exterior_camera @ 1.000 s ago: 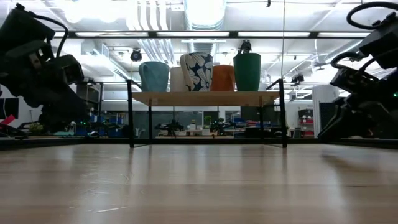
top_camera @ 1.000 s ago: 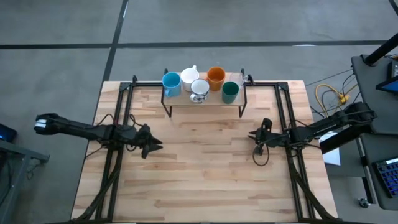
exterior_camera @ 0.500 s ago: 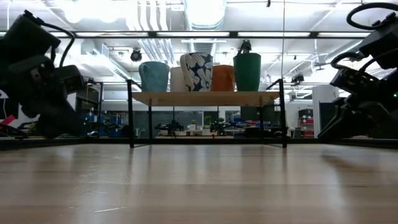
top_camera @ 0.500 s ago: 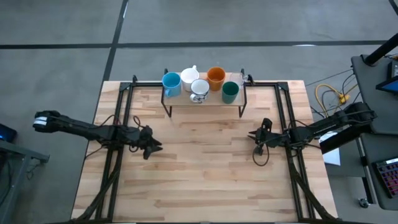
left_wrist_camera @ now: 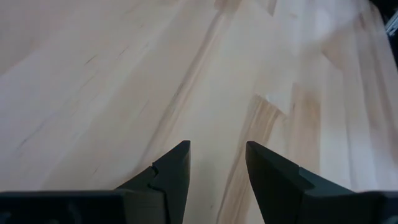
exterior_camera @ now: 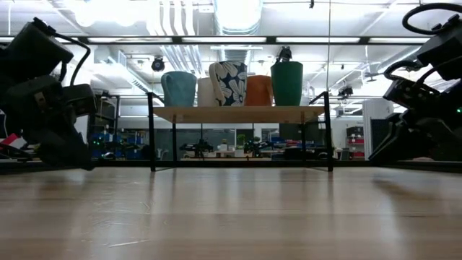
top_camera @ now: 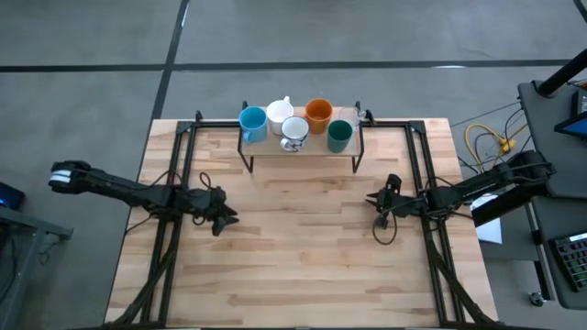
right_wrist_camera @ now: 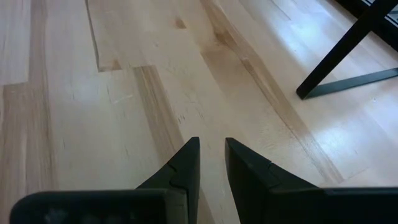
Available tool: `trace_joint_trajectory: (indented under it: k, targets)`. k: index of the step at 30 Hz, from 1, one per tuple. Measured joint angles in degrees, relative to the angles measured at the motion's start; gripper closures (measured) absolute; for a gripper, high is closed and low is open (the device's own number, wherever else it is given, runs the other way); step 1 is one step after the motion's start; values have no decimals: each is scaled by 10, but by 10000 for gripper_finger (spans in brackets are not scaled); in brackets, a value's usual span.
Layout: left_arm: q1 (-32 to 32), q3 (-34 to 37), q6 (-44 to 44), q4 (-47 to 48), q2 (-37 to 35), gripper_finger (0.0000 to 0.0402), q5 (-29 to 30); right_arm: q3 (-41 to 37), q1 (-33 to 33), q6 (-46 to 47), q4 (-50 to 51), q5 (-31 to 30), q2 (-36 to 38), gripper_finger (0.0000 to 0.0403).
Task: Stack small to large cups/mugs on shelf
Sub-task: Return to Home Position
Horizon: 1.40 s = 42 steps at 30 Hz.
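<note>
The shelf (top_camera: 303,151) stands at the table's far edge on thin black legs. On its board stand a light blue cup (top_camera: 252,122), a white mug (top_camera: 280,114), a white patterned mug (top_camera: 293,131), an orange cup (top_camera: 318,114) and a dark teal-green cup (top_camera: 339,136), each on its base. My left gripper (top_camera: 223,218) is open over bare wood at the table's left, well short of the shelf. My right gripper (top_camera: 379,202) waits at the right, its fingers a narrow gap apart, nothing between them (right_wrist_camera: 211,149).
Black metal frame rails (top_camera: 174,183) (top_camera: 424,183) run along the table's left and right sides under the arms. A dark cable loop (top_camera: 385,229) lies by my right gripper. Bare tabletop (top_camera: 303,247) spreads between the arms, in front of the shelf.
My left gripper has tipped downward and sunk a little toward the tabletop, staying open. The cups and the shelf have kept still.
</note>
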<state>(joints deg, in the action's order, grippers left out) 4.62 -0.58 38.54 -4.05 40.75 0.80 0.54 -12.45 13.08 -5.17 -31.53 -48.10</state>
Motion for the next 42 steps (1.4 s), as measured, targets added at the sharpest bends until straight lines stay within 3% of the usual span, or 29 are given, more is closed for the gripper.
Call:
trace_joint_trajectory:
  k: [18, 42]
  targets:
    - [0, 0, 0, -4, 53, 260, 1, 0, 0, 0, 0, 0, 0, 335]
    - [0, 0, 1, -16, 59, 260, 0, 0, 0, 0, 0, 0, 0, 335]
